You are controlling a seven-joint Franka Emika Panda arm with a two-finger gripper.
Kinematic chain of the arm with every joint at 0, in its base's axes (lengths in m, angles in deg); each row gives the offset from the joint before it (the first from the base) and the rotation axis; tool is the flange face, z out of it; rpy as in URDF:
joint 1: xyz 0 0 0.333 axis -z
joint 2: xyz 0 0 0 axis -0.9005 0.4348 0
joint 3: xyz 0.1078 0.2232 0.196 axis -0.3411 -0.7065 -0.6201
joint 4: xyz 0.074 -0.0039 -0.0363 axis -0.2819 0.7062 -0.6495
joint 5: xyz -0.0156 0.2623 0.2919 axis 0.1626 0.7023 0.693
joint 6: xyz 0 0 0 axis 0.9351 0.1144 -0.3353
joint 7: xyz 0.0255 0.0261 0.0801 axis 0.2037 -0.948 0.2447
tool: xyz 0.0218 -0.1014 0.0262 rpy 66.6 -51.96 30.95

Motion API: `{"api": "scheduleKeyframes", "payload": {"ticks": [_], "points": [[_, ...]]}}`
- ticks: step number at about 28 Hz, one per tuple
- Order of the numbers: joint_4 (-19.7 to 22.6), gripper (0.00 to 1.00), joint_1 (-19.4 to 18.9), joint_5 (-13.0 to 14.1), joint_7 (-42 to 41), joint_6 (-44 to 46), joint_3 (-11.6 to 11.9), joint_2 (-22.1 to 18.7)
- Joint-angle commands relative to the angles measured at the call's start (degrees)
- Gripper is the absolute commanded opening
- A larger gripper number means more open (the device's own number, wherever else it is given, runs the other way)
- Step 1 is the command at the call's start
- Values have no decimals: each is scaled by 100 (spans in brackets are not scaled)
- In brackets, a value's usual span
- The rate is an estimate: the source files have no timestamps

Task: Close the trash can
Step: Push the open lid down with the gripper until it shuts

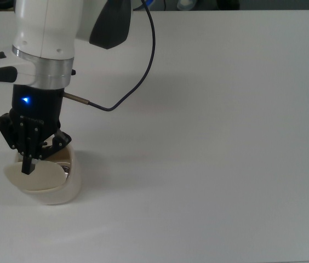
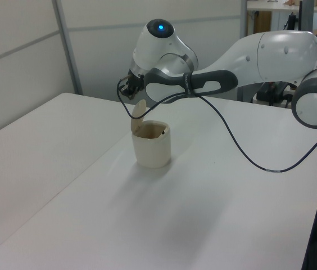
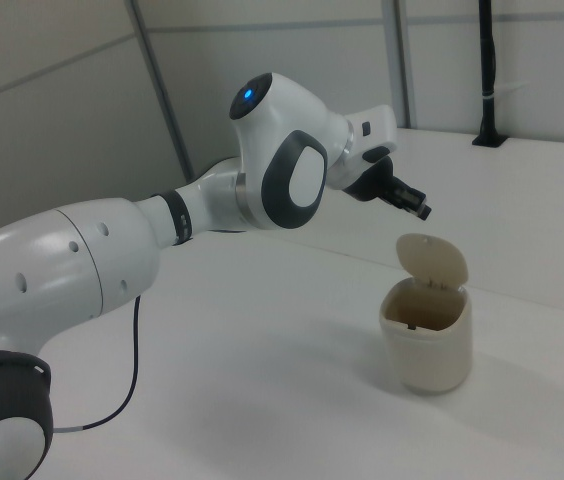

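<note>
White, rounded arm [image 3: 82,260] with dark grey joint covers, a blue light glowing, black gripper [image 1: 29,159], black cable [image 2: 243,152] trailing.

Trash can [image 3: 427,345]: smooth matt cream plastic. Table [image 1: 225,164]: smooth matt white. Arm shell [image 3: 72,260]: glossy white plastic.

So the trash can [image 2: 152,145] sits on the surface [image 2: 214,214], down in the top view's lower left corner, and in the left view it's about mid-surface. Its lid [image 3: 432,262] stands up, hinged on the side that's the left view's left and the right view's far side. The claw [image 1: 29,164] hangs right over the lid in the top view, and just behind its top edge in the right view. A cable [image 1: 138,71] trails off the arm to the top view's right.
</note>
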Motion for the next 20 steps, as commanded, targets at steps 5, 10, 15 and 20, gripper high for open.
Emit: {"api": "scheduleKeyframes", "payload": {"ticks": [5, 10, 15, 20], "points": [[128, 0, 70, -121, -236, -17, 66, 57], [234, 0, 132, -112, -386, 0, 66, 118], [269, 0, 141, -7, -597, 368, 66, 110], [251, 0, 141, 519, -1316, 1168, 48, 39]]}}
